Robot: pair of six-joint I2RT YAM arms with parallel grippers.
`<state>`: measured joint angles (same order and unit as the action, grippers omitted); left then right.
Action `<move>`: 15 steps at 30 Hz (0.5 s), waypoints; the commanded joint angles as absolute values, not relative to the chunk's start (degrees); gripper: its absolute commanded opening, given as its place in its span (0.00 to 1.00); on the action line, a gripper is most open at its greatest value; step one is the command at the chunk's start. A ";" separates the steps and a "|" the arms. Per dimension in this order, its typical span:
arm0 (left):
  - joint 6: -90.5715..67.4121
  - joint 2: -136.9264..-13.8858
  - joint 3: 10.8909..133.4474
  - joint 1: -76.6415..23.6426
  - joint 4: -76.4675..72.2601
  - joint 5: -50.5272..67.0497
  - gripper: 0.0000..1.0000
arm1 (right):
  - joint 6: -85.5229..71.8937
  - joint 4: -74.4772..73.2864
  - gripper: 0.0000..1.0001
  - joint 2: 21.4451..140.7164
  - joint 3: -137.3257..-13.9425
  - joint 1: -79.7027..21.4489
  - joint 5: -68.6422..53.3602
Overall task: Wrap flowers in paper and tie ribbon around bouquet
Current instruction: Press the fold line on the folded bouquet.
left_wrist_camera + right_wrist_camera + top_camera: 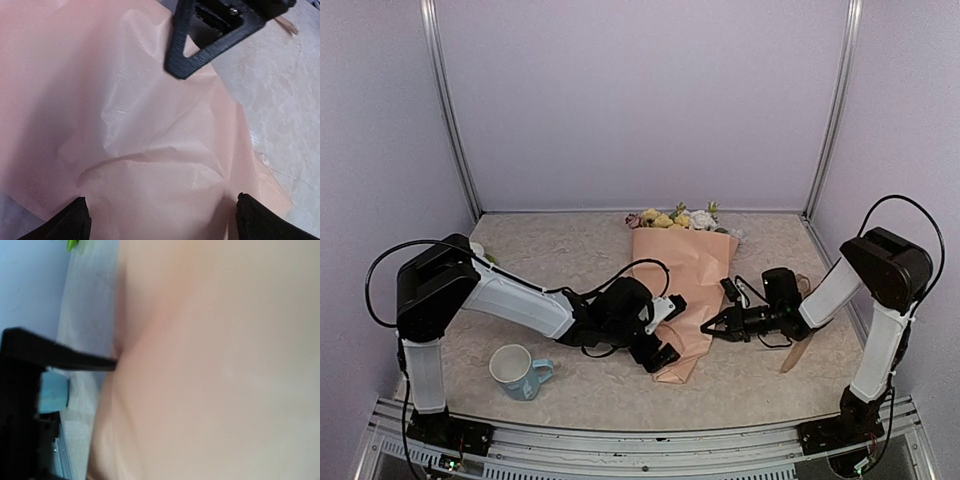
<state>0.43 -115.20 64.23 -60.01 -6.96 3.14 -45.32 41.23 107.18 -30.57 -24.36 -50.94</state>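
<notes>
Wrapping | paper (685, 285) coned around flowers (672, 218) on surface (570, 250) | my left tool (669, 331) spread above it | my right tool (713, 328) pressed together at its right edge | draw edge over slowly, avoid tearing

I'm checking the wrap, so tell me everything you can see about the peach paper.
The paper is a thin, creased peach-pink sheet folded into a cone around the flowers, lying on the table, wide end at the far side. The right gripper has its fingers shut on its right edge; the left gripper, fingers open, is over its narrow near part.
</notes>
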 commanded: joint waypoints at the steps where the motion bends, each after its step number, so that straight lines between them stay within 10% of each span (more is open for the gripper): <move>1: 2.62 -106.96 58.68 -60.90 -12.99 8.51 0.99 | -41.61 33.75 0.00 106.87 -32.85 -24.70 -48.81; 15: 5.39 -111.55 66.94 -61.44 8.90 -14.03 0.99 | -33.14 19.98 0.00 101.87 -35.62 -24.71 -43.59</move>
<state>3.11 -110.89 68.27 -60.25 -0.19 -4.23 -35.86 24.23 103.20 -34.39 -24.36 -45.67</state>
